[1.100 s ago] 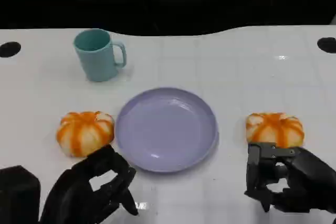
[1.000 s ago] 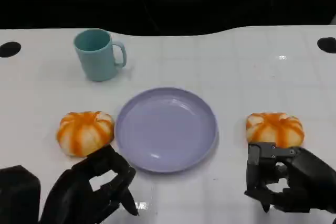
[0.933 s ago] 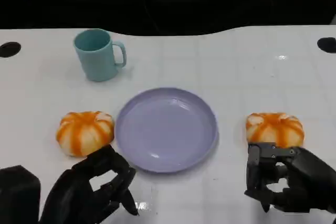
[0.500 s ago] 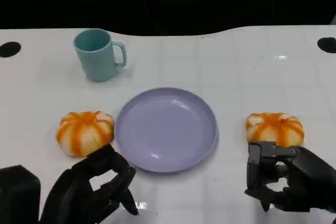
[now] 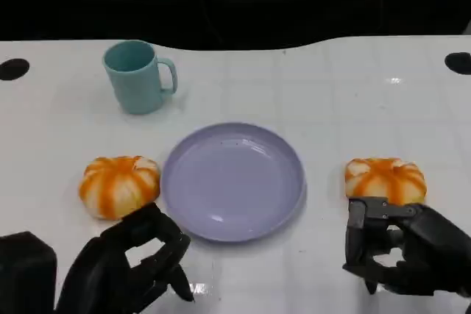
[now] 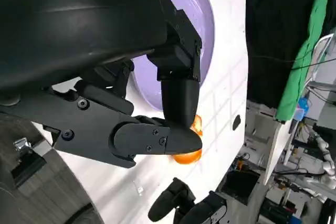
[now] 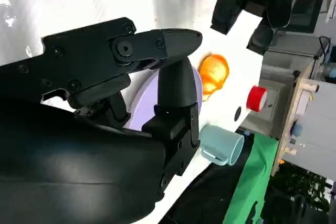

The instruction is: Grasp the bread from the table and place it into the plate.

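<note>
Round glossy lilac plate (image 5: 232,180) between two ribbed orange-white bread buns (image 5: 118,184) (image 5: 385,179) on white tabletop (image 5: 331,101); left hand (image 5: 136,262) and right hand (image 5: 401,248) fingers nearly closed, holding nothing

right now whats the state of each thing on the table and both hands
plate: empty, flat on the table
left bread: on the table beside the plate, not held
right bread: on the table, not held
mug: upright, handle toward the right
left hand: fingers nearly closed, holding nothing
right hand: fingers nearly closed, holding nothing, just short of the right bread
</note>
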